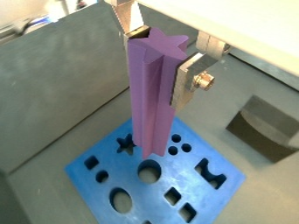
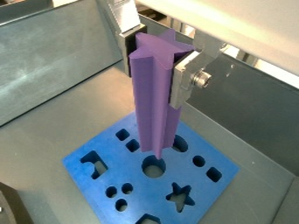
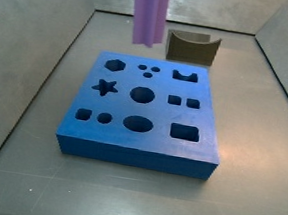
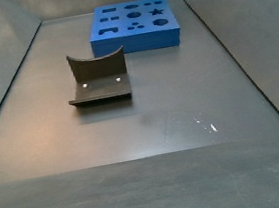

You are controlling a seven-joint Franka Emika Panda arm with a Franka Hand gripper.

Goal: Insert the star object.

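Observation:
The star object (image 1: pixel 152 96) is a long light-purple ridged peg. It hangs upright between the silver fingers of my gripper (image 1: pixel 160 61), which is shut on its upper end. Both wrist views show this; the gripper (image 2: pixel 158 66) and the peg (image 2: pixel 152 105) also show in the second one. The peg's lower end hovers above the blue block (image 1: pixel 222 188), near its large round hole (image 1: pixel 149 171). The star-shaped hole (image 1: pixel 125 144) lies beside that. In a side view the peg (image 3: pixel 149 9) hangs over the block's (image 3: pixel 134 151) far part, with the gripper out of frame above.
A dark brown curved block (image 3: pixel 192 48) stands behind the blue block, and also shows in a side view (image 4: pixel 97 78) and a wrist view (image 1: pixel 268 127). Grey walls (image 3: pixel 59 57) enclose the floor. The blue block (image 4: pixel 139 41) has several other shaped holes.

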